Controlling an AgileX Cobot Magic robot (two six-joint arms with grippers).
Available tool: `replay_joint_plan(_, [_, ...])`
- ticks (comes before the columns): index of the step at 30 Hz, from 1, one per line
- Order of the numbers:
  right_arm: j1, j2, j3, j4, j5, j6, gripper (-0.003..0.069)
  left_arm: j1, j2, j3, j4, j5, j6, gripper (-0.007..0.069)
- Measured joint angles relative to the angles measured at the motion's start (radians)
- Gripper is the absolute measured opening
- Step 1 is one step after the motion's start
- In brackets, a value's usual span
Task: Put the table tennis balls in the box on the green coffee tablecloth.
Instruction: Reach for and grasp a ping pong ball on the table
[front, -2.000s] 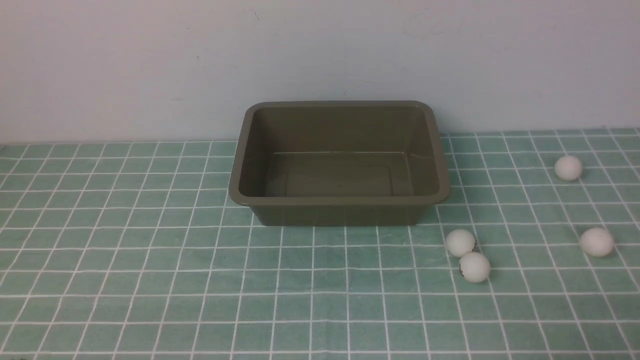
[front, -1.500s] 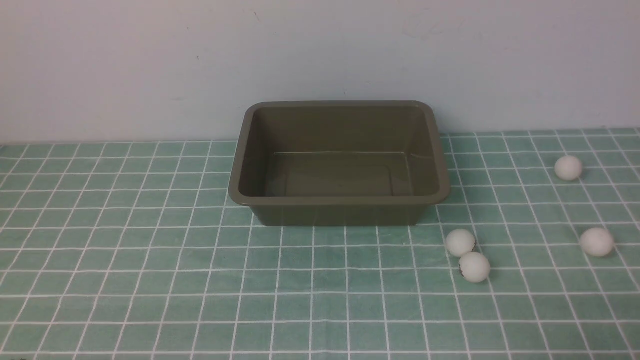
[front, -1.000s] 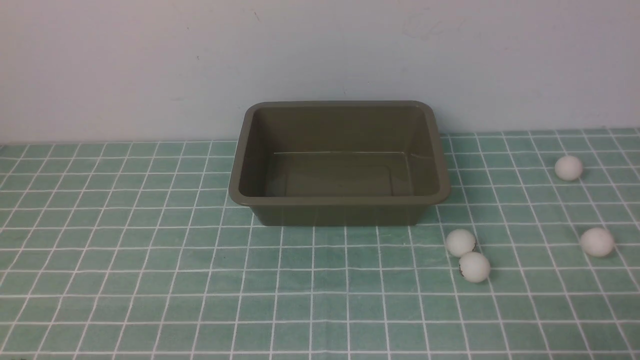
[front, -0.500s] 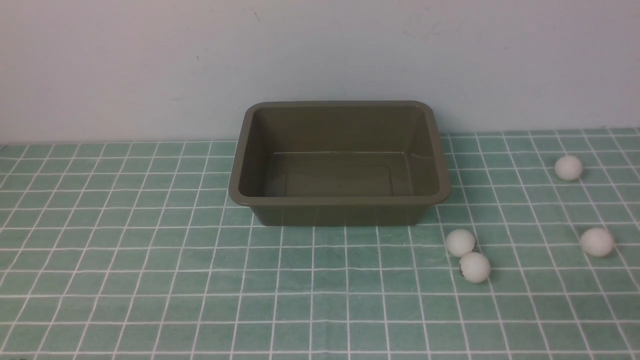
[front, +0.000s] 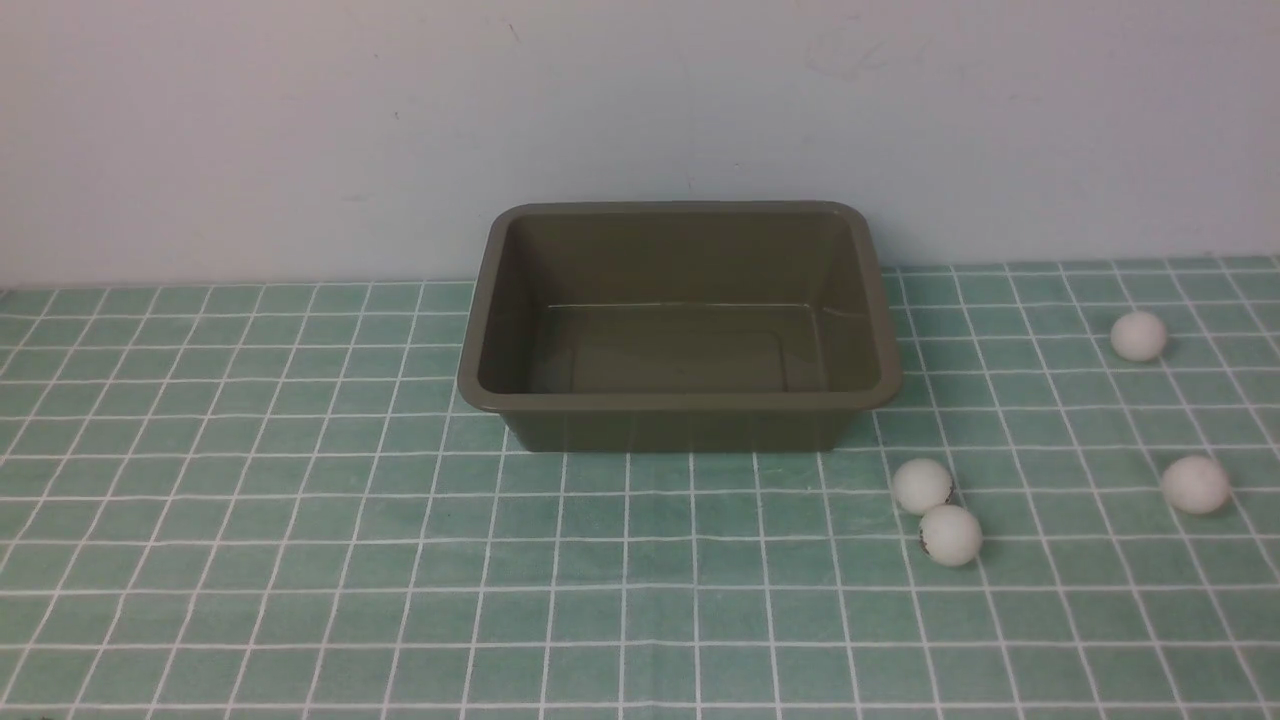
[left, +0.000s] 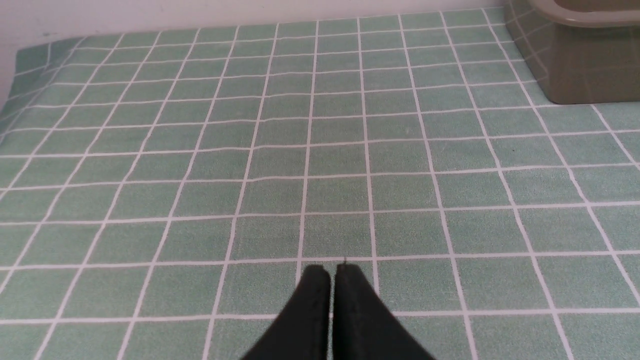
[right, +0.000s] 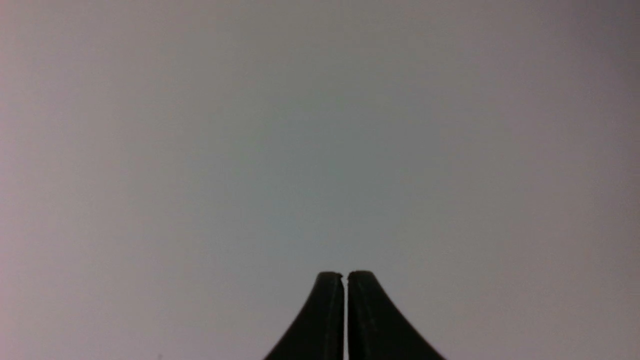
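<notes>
The only print is a small dark mark on the nearest ball (front: 950, 535), too small to read. All four balls lie on the cloth (front: 300, 560) right of the box (front: 680, 402), none inside it. The marked one touches a second (front: 922, 485) just off the box's near right corner, and two more (front: 1138, 335) (front: 1195, 484) sit well apart farther right. Box and balls lie where they did in the earlier frames. The left gripper (left: 332, 272) is closed and empty, low over bare cloth left of the box. The right gripper (right: 345, 276) is closed too, holding nothing, before a plain grey surface.
</notes>
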Motion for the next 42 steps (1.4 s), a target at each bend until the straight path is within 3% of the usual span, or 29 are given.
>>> replay_joint_plan(3, [0.0,0.0,-0.007,-0.014,-0.045,0.027,0.0001,0.0,0.0,0.0,0.0,0.0,0.0,-0.0004])
replay_joint_plan(4, [0.0,0.0,-0.055,-0.075,-0.026,0.044,0.0001,0.0,0.0,0.0,0.0,0.0,0.0,-0.0004])
replay_joint_plan(5, [0.0,0.0,-0.177,-0.251,0.076,0.054,0.0001,0.0,0.0,0.0,0.0,0.0,0.0,-0.0004])
replay_joint_plan(6, [0.0,0.006,-0.247,-0.352,0.146,0.067,0.0001,0.0,0.0,0.0,0.0,0.0,0.0,-0.0004])
replay_joint_plan(10, [0.0,0.079,-0.449,-0.607,0.363,0.129,0.0001,0.0,0.0,0.0,0.0,0.0,0.0,-0.0004])
replay_joint_plan(13, [0.0,0.21,-0.616,-0.734,0.633,0.23,-0.0003,0.0,0.0,0.0,0.0,0.0,0.0,-0.0004])
replay_joint_plan(16, [0.0,0.358,-0.726,-0.768,0.847,0.257,-0.0004,0.0,0.0,0.0,0.0,0.0,0.0,-0.0004])
replay_joint_plan(19, [0.0,0.556,-0.809,-0.753,1.044,0.238,-0.0006,0.0,0.0,0.0,0.0,0.0,0.0,-0.0004])
replay_joint_plan(21, [0.0,0.785,-0.891,-0.678,1.19,0.136,-0.0006,0.0,0.0,0.0,0.0,0.0,0.0,-0.0004])
replay_joint_plan(26, [0.0,1.137,-1.061,-0.539,1.369,-0.059,-0.0006,0.0,0.0,0.0,0.0,0.0,0.0,-0.0004])
replay_joint_plan(31, [0.0,1.589,-1.381,-0.408,1.58,-0.18,-0.0006,0.0,0.0,0.0,0.0,0.0,0.0,-0.0004])
replay_joint_plan(38, [-0.007,2.025,-1.747,-0.239,1.694,-0.252,0.0017,0.0,0.0,0.0,0.0,0.0,0.0,-0.0004])
replay_joint_plan(42, [-0.011,2.077,-1.849,-0.259,1.711,-0.261,0.0021,0.0,0.0,0.0,0.0,0.0,0.0,-0.0004])
